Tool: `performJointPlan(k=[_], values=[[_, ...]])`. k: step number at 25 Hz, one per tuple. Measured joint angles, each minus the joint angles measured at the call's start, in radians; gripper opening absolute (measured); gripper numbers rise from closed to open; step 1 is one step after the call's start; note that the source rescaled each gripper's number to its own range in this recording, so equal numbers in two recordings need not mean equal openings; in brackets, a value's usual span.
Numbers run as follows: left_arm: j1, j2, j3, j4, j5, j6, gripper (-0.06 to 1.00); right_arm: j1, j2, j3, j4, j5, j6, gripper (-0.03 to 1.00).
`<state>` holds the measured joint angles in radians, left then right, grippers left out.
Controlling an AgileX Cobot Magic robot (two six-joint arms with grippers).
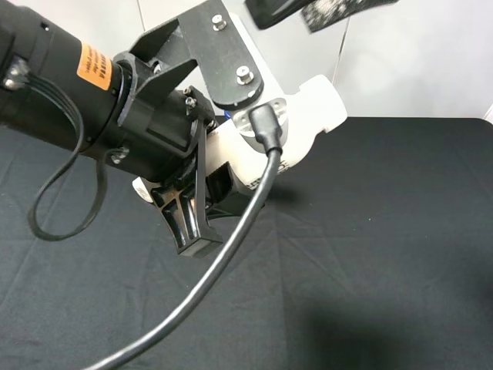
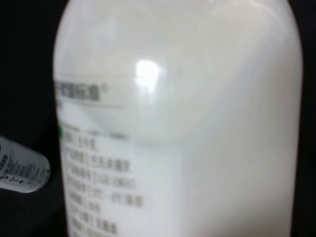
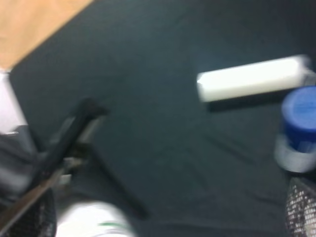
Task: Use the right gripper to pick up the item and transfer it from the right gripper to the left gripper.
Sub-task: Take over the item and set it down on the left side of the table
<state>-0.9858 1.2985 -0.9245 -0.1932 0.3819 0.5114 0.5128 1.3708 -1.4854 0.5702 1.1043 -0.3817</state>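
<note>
The item, a small white bottle point(image 1: 308, 116) with a white cap and a printed label, is held up in the air by my left gripper point(image 1: 206, 202), on the arm with the orange sticker. In the left wrist view the bottle point(image 2: 187, 123) fills the frame. My right gripper point(image 1: 323, 11) is blurred at the top edge of the exterior view, apart from the bottle. In the right wrist view its fingers point(image 3: 301, 207) stand wide apart at the frame's lower corners with nothing between them. The bottle point(image 3: 94, 219) and the left gripper's black fingers point(image 3: 84, 123) lie below.
A black cloth point(image 1: 370, 254) covers the table. A plain cream-white tube point(image 3: 252, 79) lies on it beside a blue-capped bottle point(image 3: 298, 116). A small printed tube end point(image 2: 19, 170) shows beside the held bottle. The left arm's black cable point(image 1: 231, 247) hangs over the cloth.
</note>
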Motion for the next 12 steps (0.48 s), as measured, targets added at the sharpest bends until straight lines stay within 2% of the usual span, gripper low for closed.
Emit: performJointPlan(k=[5, 12], values=[[0.000, 0.000, 0.000, 0.000, 0.000, 0.000, 0.02, 0.000, -0.001, -0.031, -0.206, 0.012, 0.093, 1.00], [0.000, 0.000, 0.000, 0.000, 0.000, 0.000, 0.02, 0.000, -0.070, -0.033, -0.471, 0.098, 0.188, 1.00]])
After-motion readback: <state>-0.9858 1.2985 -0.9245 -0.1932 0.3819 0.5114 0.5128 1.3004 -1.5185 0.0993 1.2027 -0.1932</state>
